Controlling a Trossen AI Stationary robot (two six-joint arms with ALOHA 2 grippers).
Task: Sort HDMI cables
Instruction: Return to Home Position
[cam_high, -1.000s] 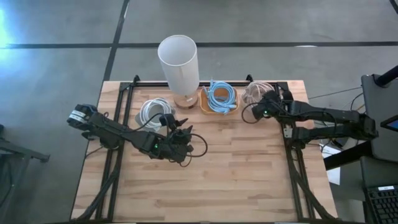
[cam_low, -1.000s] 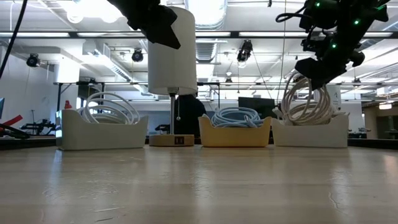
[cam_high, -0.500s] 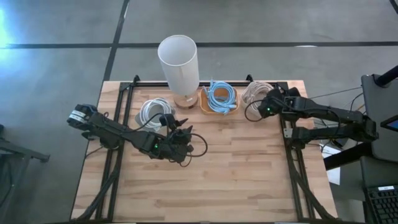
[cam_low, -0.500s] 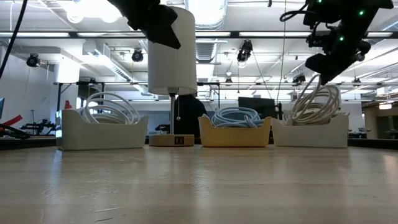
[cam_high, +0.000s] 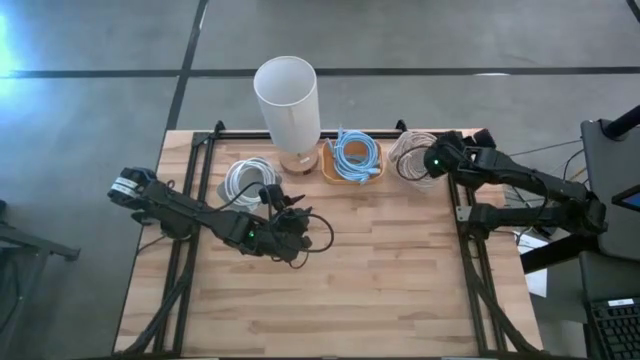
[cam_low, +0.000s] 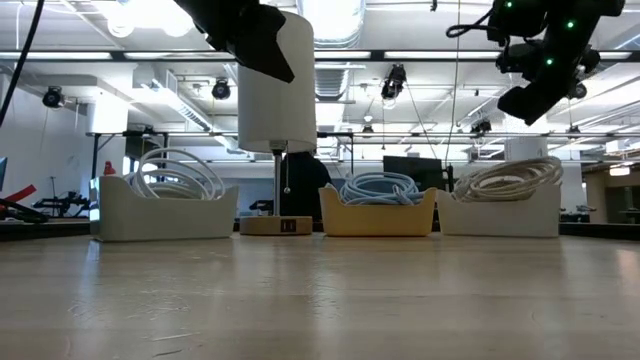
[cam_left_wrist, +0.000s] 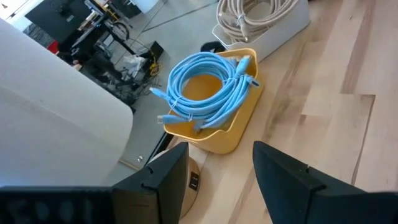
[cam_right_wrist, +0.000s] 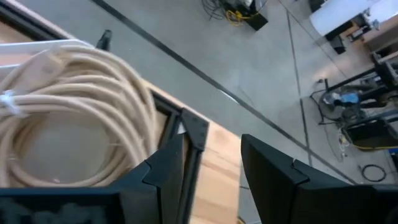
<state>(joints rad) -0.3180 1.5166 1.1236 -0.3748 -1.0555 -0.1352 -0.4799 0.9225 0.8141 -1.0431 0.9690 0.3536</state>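
Observation:
The beige cable coils (cam_high: 412, 153) lie in a white bin (cam_low: 500, 213) at the far right, also seen in the right wrist view (cam_right_wrist: 74, 118). My right gripper (cam_high: 432, 160) hangs open and empty just above them (cam_low: 535, 88). Light blue coils (cam_high: 354, 155) lie in a yellow bin (cam_left_wrist: 231, 134). White coils (cam_high: 245, 180) lie in a white bin (cam_low: 165, 212) at the far left. My left gripper (cam_high: 288, 203) waits open and empty above the table's middle, near the white coils; its fingers (cam_left_wrist: 158, 180) point toward the blue coils (cam_left_wrist: 208, 90).
A tall white cylinder lamp (cam_high: 287, 98) on a wooden base (cam_low: 274, 225) stands between the left white bin and the yellow bin. Dark metal frames (cam_high: 190, 190) run along the table's left and right sides. The wooden tabletop (cam_high: 380, 280) lies in front of the bins.
My right gripper has let go of a beige coil and risen a little, moving toward the table's far edge. The coil, which stood upright below the fingers, has tipped over and now lies flat in the right white bin.

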